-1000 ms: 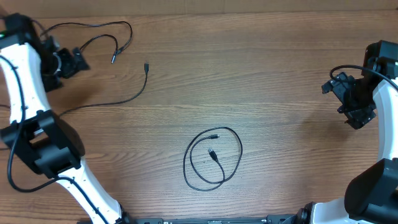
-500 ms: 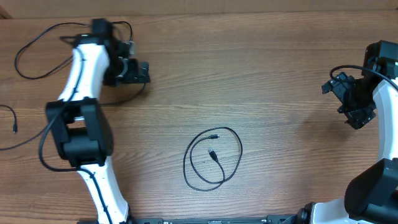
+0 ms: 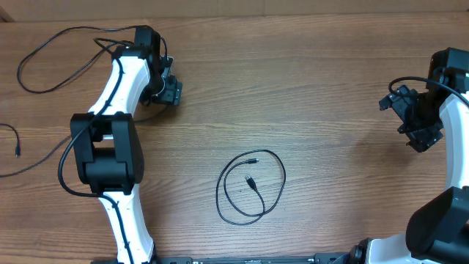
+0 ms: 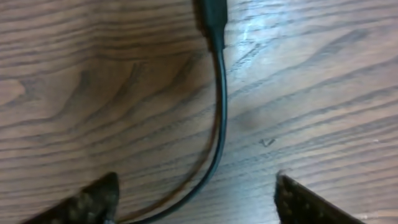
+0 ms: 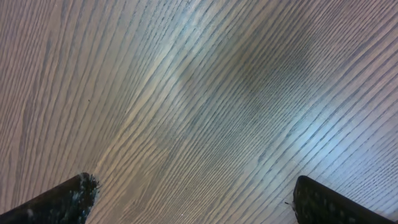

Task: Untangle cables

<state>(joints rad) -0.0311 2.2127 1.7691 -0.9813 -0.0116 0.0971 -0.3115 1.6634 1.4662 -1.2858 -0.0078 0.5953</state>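
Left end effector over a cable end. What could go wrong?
1. The cable lies flat on the table between the fingers of the open left end effector, veering toward one finger; closing may miss it or scrape the table.
2. The overhead view hides part of its length under the left arm, so a pull could snag there.

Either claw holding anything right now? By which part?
Nothing held: left claw open, straddling a cable just behind its plug; right claw open over the table.

I see only the surface [image 3: 330, 88], brown wood with a fine grain that runs from left to right in the overhead view. In both wrist views it reflects some light.
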